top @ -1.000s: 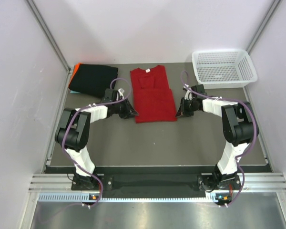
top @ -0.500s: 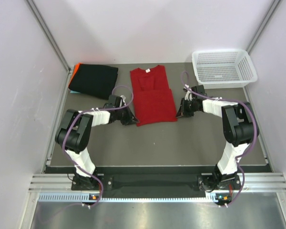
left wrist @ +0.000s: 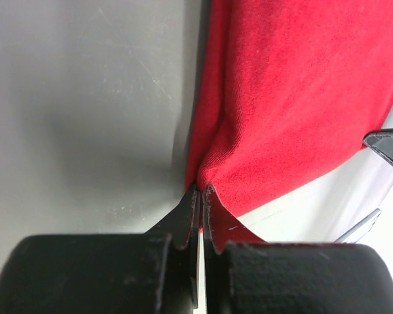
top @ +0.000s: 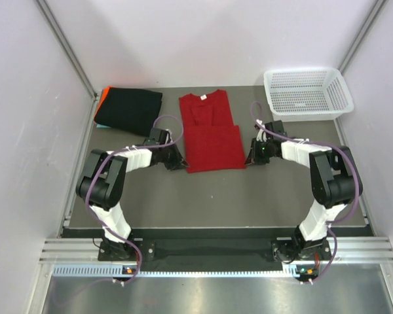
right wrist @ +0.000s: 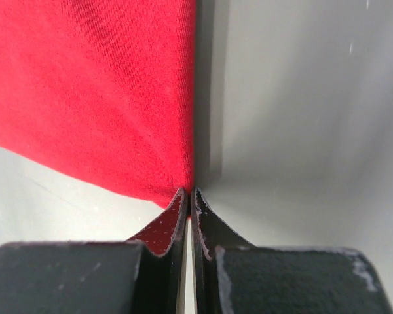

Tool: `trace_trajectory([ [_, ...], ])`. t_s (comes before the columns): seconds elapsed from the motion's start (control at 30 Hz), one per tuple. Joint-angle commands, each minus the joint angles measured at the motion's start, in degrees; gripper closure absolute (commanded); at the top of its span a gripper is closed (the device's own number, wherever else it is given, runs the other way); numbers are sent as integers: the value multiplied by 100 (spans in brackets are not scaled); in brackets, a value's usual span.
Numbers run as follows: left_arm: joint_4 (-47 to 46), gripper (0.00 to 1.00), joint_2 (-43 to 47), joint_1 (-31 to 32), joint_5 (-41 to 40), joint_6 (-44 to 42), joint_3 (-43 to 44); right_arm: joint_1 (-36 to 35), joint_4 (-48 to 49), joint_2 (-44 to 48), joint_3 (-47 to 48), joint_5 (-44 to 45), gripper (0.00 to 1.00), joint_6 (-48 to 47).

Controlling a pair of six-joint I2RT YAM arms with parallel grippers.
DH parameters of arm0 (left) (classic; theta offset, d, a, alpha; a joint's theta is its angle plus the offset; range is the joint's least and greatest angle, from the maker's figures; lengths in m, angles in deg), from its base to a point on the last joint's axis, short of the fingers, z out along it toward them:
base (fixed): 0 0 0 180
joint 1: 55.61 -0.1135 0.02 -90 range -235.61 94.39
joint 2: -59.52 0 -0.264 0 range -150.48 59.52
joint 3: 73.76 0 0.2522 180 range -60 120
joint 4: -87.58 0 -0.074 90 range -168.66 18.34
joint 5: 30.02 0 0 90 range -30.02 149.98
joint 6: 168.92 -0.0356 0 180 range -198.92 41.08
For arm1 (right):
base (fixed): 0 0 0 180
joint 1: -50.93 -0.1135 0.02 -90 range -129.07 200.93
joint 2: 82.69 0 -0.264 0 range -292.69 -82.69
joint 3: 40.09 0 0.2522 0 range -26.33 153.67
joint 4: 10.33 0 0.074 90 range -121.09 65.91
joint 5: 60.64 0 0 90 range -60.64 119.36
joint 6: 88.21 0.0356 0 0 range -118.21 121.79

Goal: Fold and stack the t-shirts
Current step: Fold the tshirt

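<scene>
Flanking the grey table [top: 216, 196], pale lilac walls [top: 203, 39] enclose the red t-shirt [top: 211, 131].

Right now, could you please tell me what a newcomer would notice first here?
The red shirt lies mid-table, its near corners pinched by the left gripper and right gripper. A folded black shirt sits far left, a white basket far right.

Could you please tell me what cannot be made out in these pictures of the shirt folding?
- Top view: the black t-shirt covers its pile; only an orange and a teal edge show, so the number beneath is unclear.
- Wrist views: the red t-shirt runs off frame; its collar is unseen.
- Wrist views: the left gripper and right gripper hide how much cloth they pinch.
</scene>
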Motion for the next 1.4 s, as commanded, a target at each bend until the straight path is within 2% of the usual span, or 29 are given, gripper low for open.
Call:
trace_trajectory([
  [0.0,460,100,-20,30,-248,-95,80,-41,-92,347,-138,163,100,-10],
  [0.17,609,99,112,92,-380,-156,-17,-59,-22,488,-279,101,100,52],
  [0.2,645,96,103,92,-398,-174,1,-50,-4,488,-288,101,100,43],
  [0.23,688,87,94,92,-415,-200,35,-50,5,453,-270,92,100,17],
  [0.27,724,87,85,92,-415,-200,71,-50,-21,427,-244,84,98,-1],
  [0.3,733,87,94,92,-381,-200,71,-50,-30,401,-218,92,89,8],
  [0.37,733,90,173,92,-363,-174,45,-50,-30,392,-165,162,83,78],
  [0.47,733,100,278,92,-415,-165,1,-50,-65,400,-42,206,80,175],
  [0.87,373,100,252,110,-170,37,-324,-59,-197,321,257,259,77,280],
  [0.97,276,100,252,136,-91,99,-377,-50,-320,391,301,373,73,368],
  [1.0,284,97,261,145,-82,116,-360,-59,-355,409,310,417,70,403],
  [1.07,337,80,331,171,-55,125,-334,-50,-504,462,336,557,68,614],
  [1.17,740,65,480,180,-256,64,-159,-41,-514,523,319,489,63,816],
  [1.3,1356,60,525,154,-950,-401,465,-6,-338,392,599,383,61,589],
  [1.37,1629,60,316,84,-1162,-516,1008,151,-207,111,959,-1,61,430],
])
